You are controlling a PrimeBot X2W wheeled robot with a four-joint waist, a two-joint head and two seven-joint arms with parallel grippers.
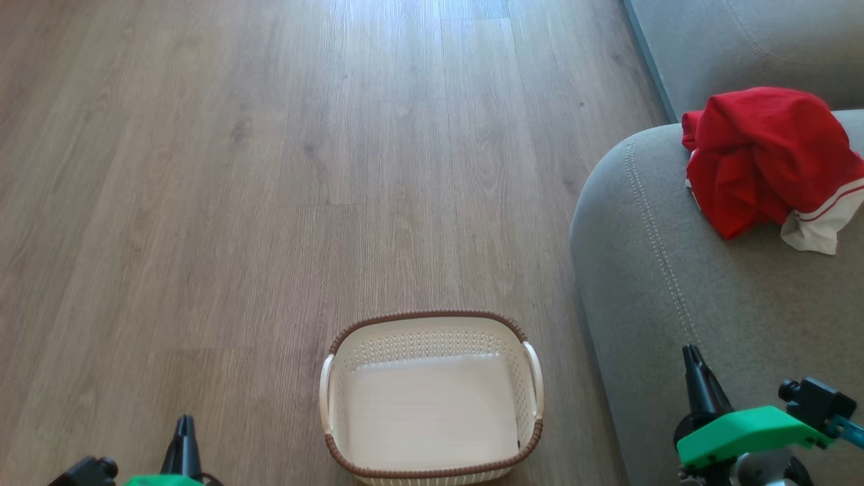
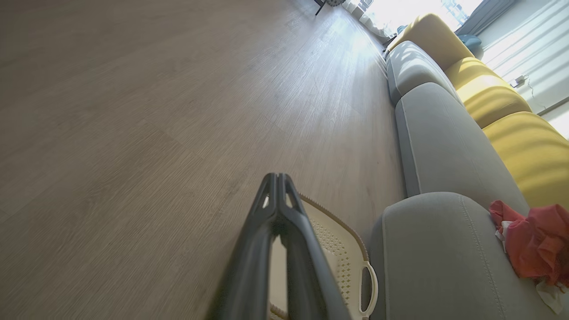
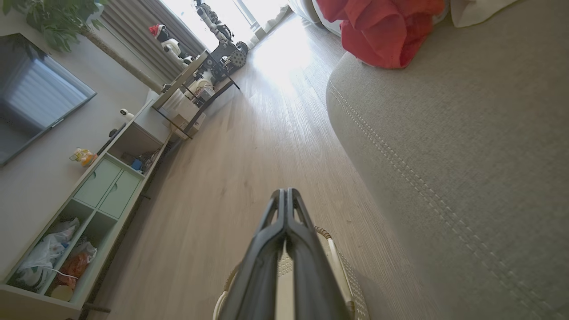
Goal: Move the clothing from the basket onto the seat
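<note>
The red clothing (image 1: 766, 158) with white trim lies heaped on the grey seat (image 1: 675, 270) at the right; it also shows as clothing (image 2: 535, 242) and clothing (image 3: 382, 26). The white basket (image 1: 432, 324) with a brown rim stands on the floor below centre, its inside bare. My left gripper (image 1: 183, 424) is at the lower left, fingers pressed together, holding nothing; its shut tips (image 2: 276, 178) point over the floor left of the basket. My right gripper (image 1: 690, 352) hangs over the seat's front edge, shut and empty, seen also as gripper (image 3: 284, 192) above the basket (image 3: 342, 266).
Wood floor (image 1: 236, 202) stretches ahead and left of the basket. Yellow back cushions (image 2: 502, 98) line the seat (image 2: 444, 146). A low cabinet (image 3: 93, 195) with shelves, a wall screen (image 3: 31, 98), a plant (image 3: 49, 22) and a small table (image 3: 195, 84) with toys stand across the room.
</note>
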